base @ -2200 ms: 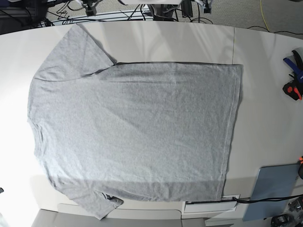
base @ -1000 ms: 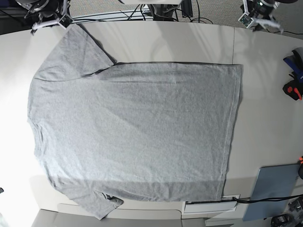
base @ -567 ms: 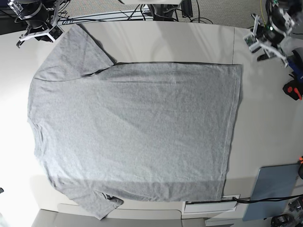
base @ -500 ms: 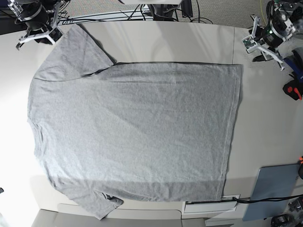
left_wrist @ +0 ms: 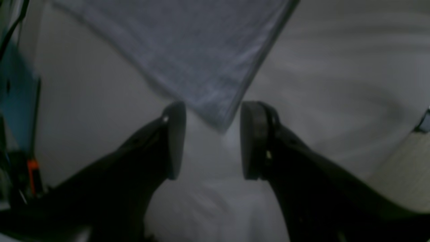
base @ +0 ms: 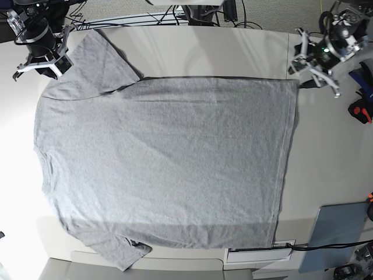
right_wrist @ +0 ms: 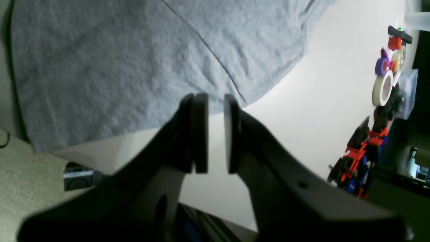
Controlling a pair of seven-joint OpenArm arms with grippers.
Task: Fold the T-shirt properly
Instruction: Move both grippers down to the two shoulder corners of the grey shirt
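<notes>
The white table (base: 233,46) carries everything, and the heather-grey T-shirt (base: 169,163) lies spread flat across most of it, plain side up, with its hem toward the table's right end in the base view and its sleeves toward the left end. A blue-grey board (base: 335,233) lies on the table beyond the shirt's hem, near the front corner. A cluster of red, blue and black tools (right_wrist: 362,151) sits well apart from the shirt's sleeve edge, with rolls of tape (right_wrist: 383,84) beside them.

The left gripper (left_wrist: 210,137) hangs over the shirt's far hem corner, its jaws spread apart and straddling the corner tip, grasping nothing. The right gripper (right_wrist: 216,131) hangs over the edge of the shirt's far sleeve, its jaws parted by a narrow gap with nothing between them.
</notes>
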